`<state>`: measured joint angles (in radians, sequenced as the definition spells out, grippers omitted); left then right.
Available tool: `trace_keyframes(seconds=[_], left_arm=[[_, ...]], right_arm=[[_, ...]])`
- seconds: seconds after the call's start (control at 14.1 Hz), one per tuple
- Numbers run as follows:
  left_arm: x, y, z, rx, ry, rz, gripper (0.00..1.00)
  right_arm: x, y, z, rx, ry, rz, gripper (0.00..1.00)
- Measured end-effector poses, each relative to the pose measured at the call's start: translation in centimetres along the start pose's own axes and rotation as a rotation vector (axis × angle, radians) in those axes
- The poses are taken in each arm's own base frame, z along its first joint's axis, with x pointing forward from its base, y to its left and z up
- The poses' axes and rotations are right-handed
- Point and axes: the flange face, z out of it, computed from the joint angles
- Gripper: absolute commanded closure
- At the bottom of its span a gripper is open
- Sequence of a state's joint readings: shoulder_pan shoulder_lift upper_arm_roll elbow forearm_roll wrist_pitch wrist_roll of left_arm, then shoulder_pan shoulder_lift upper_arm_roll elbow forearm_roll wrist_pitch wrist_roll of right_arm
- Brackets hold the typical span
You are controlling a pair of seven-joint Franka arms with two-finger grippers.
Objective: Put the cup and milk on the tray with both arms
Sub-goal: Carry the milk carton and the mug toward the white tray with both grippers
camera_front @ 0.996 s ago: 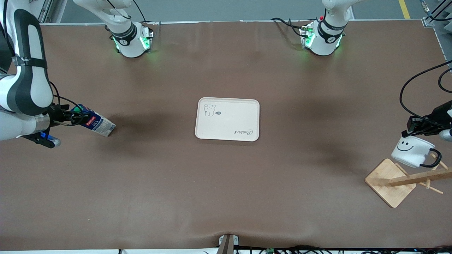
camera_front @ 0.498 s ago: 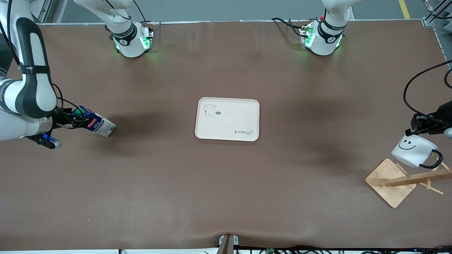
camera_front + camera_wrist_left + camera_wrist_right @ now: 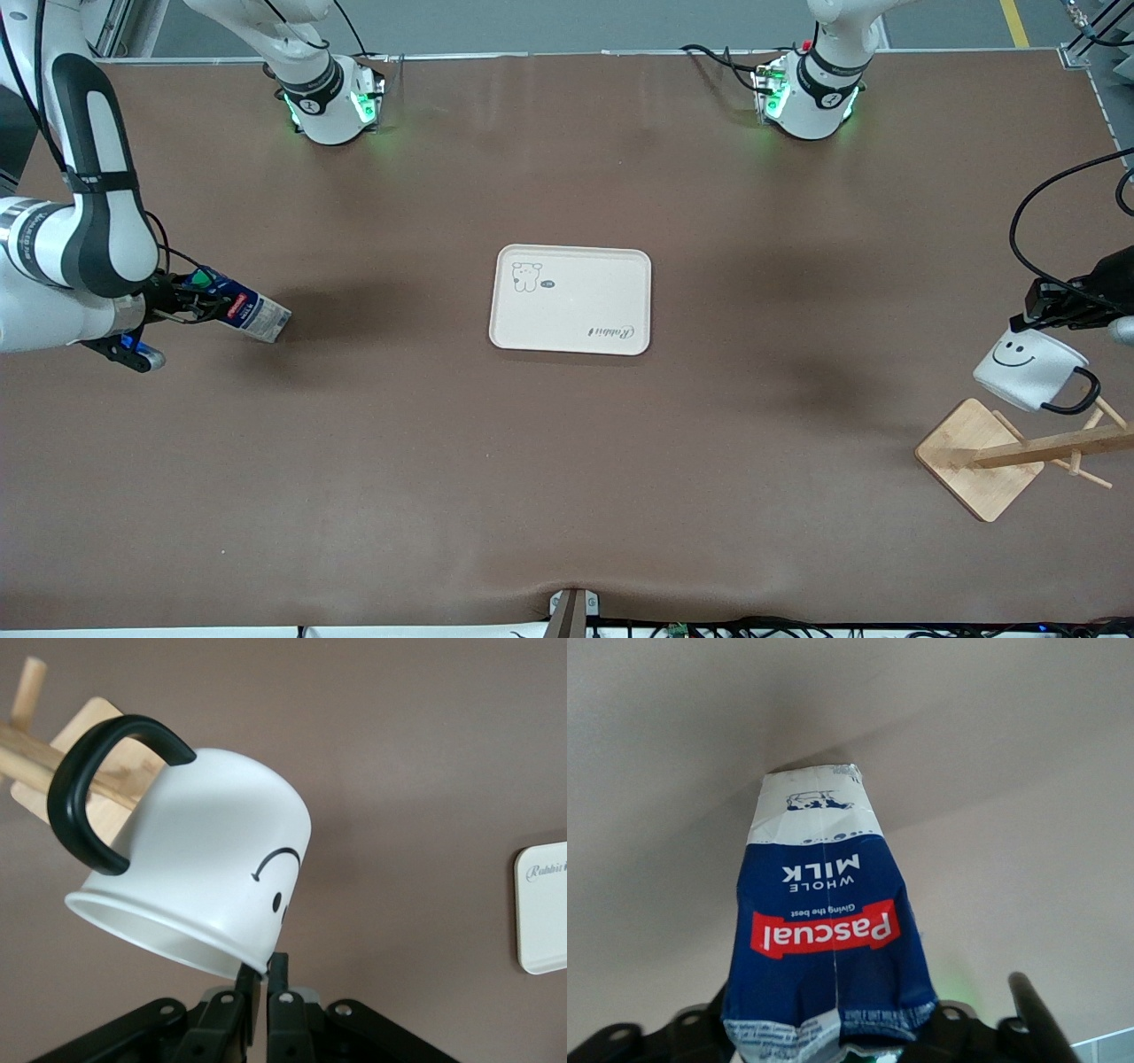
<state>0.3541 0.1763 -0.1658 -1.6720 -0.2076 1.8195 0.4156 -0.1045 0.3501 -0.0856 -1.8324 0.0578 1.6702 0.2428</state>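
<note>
left gripper [image 3: 1044, 321] pinches cup [image 3: 1028, 368] rim, frame right | right gripper [image 3: 182, 299] closing round milk [image 3: 241, 310], frame left; grip unconfirmed | lift level toward tray [image 3: 570, 299]

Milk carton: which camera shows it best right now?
The right wrist view: the milk carton fills it, label readable, its upper part in the right gripper. The front view shows it small and tilted at the right arm's end of the table. The left wrist view doesn't show it.

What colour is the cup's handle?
Black, on a white cup; the handle shows best in the left wrist view.
</note>
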Motion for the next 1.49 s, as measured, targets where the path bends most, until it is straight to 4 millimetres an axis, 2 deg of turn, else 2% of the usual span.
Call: trace_keyframes(seconds=[0.07, 0.21, 0.43, 0.57, 0.85, 1.0, 1.21, 1.35, 1.49], left_arm=[[-0.1, 0.3, 0.1, -0.008, -0.016, -0.012, 1.0], [-0.2, 1.0, 0.4, -0.02, -0.044, -0.047, 1.0], [0.1, 2.3, 0.4, -0.025, -0.058, -0.094, 1.0], [0.4, 3.7, 0.3, -0.03, -0.069, -0.129, 1.0], [1.3, 8.1, 1.2, -0.037, -0.095, -0.222, 1.0], [1.7, 10.9, 1.7, -0.031, -0.109, -0.28, 1.0], [2.2, 15.6, 2.9, 0.013, -0.131, -0.349, 1.0], [2.4, 18.6, 3.9, 0.025, -0.15, -0.397, 1.0], [2.5, 21.0, 5.4, 0.034, -0.174, -0.452, 1.0]], right_arm=[[-0.2, -0.2, 0.0, 0.002, -0.008, -0.005, 1.0], [-1.3, -1.9, 0.0, 0.04, -0.067, -0.024, 1.0], [-4.1, -6.3, -2.9, 0.103, -0.143, -0.093, 1.0], [-6.3, -10.0, -4.6, 0.127, -0.15, -0.151, 1.0], [-10.8, -18.6, -5.6, 0.135, -0.115, -0.225, 1.0], [-13.5, -23.5, -5.4, 0.123, -0.055, -0.28, 1.0], [-18.4, -30.7, -3.9, 0.107, 0.035, -0.335, 1.0], [-21.0, -34.0, -2.8, 0.102, 0.071, -0.33, 1.0], [-22.3, -35.9, -1.5, 0.095, 0.083, -0.318, 1.0]])
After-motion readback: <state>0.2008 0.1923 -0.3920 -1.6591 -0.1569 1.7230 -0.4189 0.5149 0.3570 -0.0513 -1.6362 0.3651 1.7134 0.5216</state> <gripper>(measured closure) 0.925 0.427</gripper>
